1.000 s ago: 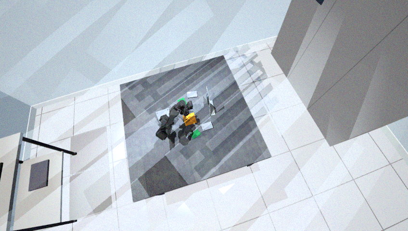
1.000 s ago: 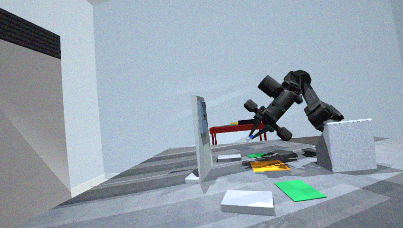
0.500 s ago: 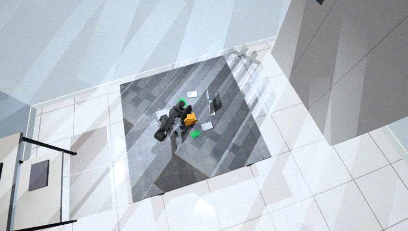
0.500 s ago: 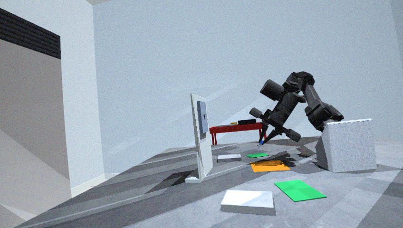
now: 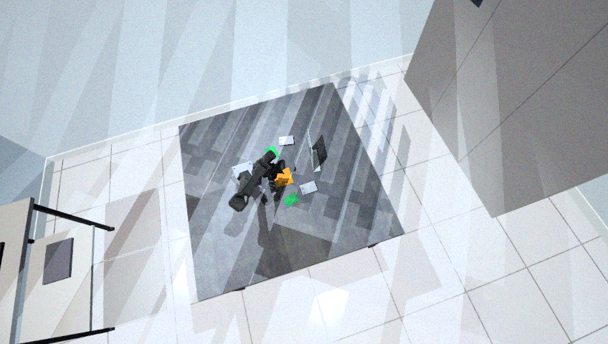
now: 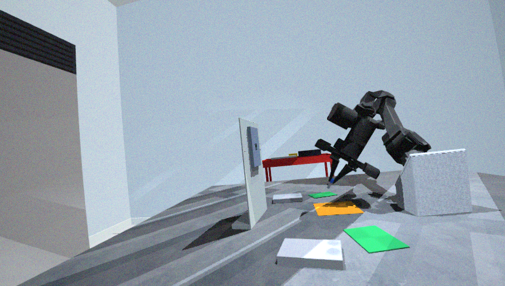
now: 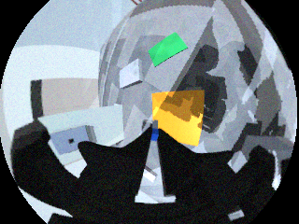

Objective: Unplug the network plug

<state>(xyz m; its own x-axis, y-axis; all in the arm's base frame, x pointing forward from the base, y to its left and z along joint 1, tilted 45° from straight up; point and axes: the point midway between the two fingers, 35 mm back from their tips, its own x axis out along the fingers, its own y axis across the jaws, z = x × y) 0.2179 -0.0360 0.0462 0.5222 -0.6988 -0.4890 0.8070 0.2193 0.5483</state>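
Note:
My gripper (image 6: 333,178) (image 7: 155,130) is shut on the small blue network plug (image 6: 330,182) (image 7: 153,133), which sticks out at the fingertips. The fingers point steeply down and hold the plug a little above the table, over the far edge of the orange marked square (image 6: 336,208) (image 5: 285,176) (image 7: 181,115). The upright panel (image 6: 252,184) (image 7: 75,121) stands to the left, well apart from the gripper. Its grey socket plate (image 6: 253,146) (image 7: 67,142) shows a dark empty socket. In the top view, the arm (image 5: 254,176) hides the fingers.
Two green patches (image 6: 375,238) (image 6: 322,194) and two low white slabs (image 6: 309,252) (image 6: 287,197) lie around the orange square. A large grey block (image 6: 437,184) covers the arm's base at the right. A red table (image 6: 297,161) stands far behind.

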